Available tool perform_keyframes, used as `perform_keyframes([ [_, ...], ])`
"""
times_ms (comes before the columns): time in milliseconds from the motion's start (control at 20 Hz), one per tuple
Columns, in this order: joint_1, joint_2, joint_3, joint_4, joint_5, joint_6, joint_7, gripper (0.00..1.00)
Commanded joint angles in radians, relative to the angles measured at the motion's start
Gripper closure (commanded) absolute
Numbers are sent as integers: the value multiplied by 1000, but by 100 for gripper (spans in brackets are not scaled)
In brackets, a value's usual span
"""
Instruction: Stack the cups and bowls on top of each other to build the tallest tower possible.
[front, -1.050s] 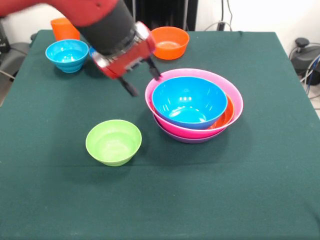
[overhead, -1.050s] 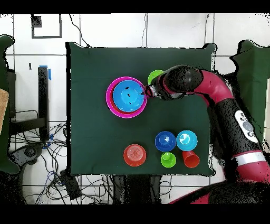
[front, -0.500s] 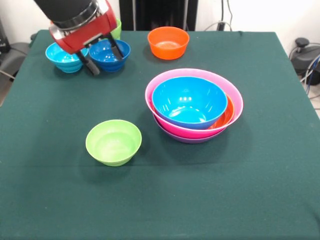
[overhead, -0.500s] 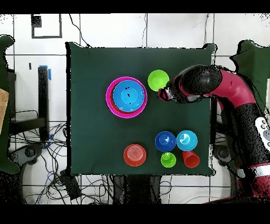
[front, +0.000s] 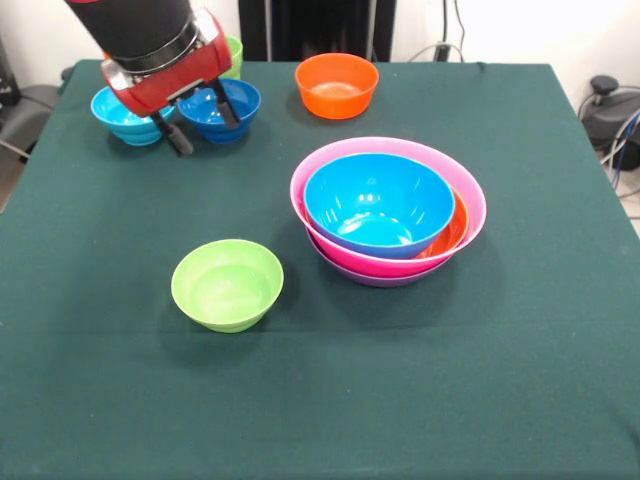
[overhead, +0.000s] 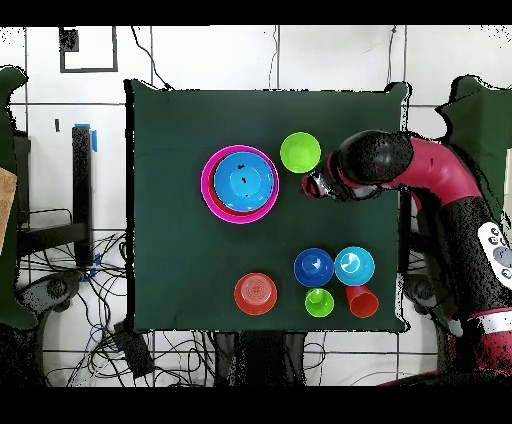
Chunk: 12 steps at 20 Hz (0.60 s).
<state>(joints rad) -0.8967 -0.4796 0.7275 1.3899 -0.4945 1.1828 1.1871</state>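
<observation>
The pincer (front: 197, 123) hangs released and empty above the counter (front: 500, 380), just beside the lime-green bowl. The tower (front: 388, 212) of nested big bowls sits mid-counter, the lime-green bowl (front: 227, 284) close beside it, and the small orange bowl (front: 337, 85) near the edge where the other small bowls stand.

Gripper (front: 200, 122): red housing, black fingers. Dark-blue bowl (front: 222, 106) and light-blue bowl (front: 130, 110) behind it. Tablecloth (front: 120, 380) dark green.

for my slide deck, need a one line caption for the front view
Sawyer's open claw hovers by the lime-green bowl, apart from the nested tower and dark-blue bowl.
</observation>
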Motion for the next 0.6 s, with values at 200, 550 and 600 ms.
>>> perform_keyframes([
  [200,-95,105,65,-40,-120,-344,-247,0],
  [550,-94,110,72,-31,-173,-437,-185,0],
  [600,-87,113,64,-36,-178,-438,-162,0],
])
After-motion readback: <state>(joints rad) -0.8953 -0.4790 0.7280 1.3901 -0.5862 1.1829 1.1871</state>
